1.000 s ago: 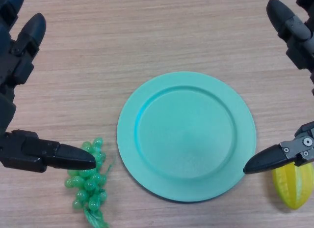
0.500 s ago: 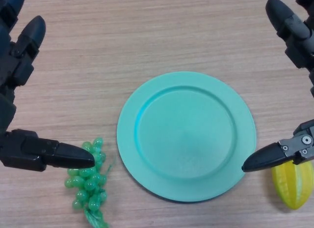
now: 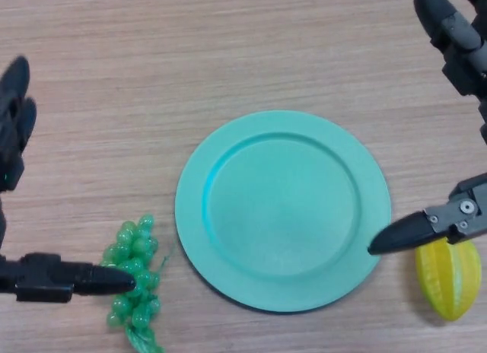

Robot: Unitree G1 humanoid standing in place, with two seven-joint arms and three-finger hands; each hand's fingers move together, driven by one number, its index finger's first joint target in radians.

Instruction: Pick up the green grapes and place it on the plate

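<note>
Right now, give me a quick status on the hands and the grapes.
Left hand open, thumb tip over the green grapes, no grip yet. Right hand open, idle by the starfruit. Plate bare, nothing between it and the grapes.

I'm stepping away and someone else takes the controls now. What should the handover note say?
Left hand: open, low at the view's left, thumb tip over the green grapes, not gripping them.
Right hand: open, idle at the right, thumb tip at the plate rim, above the yellow fruit.
Grapes lie on the table, just left of the empty plate.
Done: nothing placed.
Left: grasp the grapes, lift, set on plate.
</note>
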